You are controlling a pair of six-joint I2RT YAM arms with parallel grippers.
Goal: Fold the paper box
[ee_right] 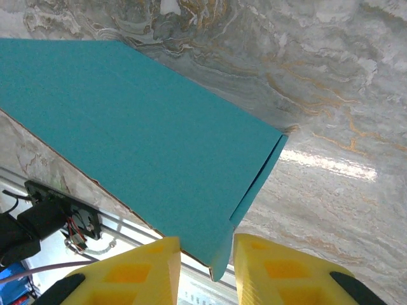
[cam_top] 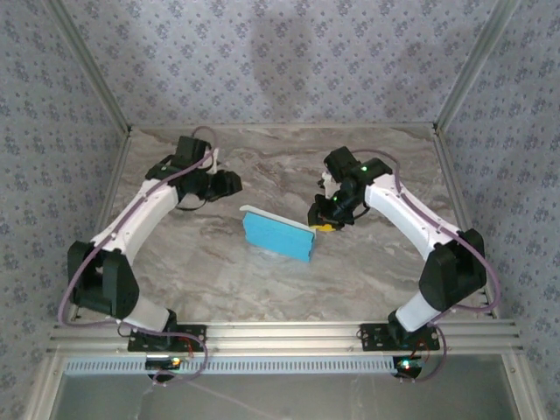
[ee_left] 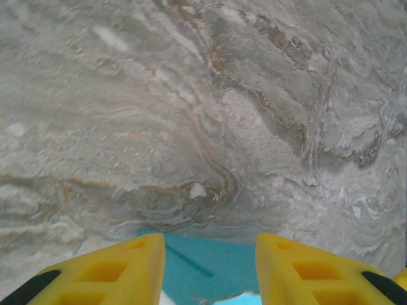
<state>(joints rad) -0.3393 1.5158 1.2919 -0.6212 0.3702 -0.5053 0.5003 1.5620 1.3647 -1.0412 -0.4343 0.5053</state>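
- Nearest, at 6 o'clock: right gripper [ee_right: 206, 246] astride box [ee_right: 140, 127] corner; cannot tell whether clenched.
- Left gripper [cam_top: 233, 183]: released, at box's 10 o'clock.
- Likely light, thin, creasable; pinch edges.

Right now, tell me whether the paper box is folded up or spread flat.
Folded. The paper box lies as one closed blue rectangle on the table; the right wrist view shows a tucked seam at its corner.

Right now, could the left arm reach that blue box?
Probably yes: the left gripper hangs open near the left end of the paper box, with bare table between them. The right gripper is at the opposite end.
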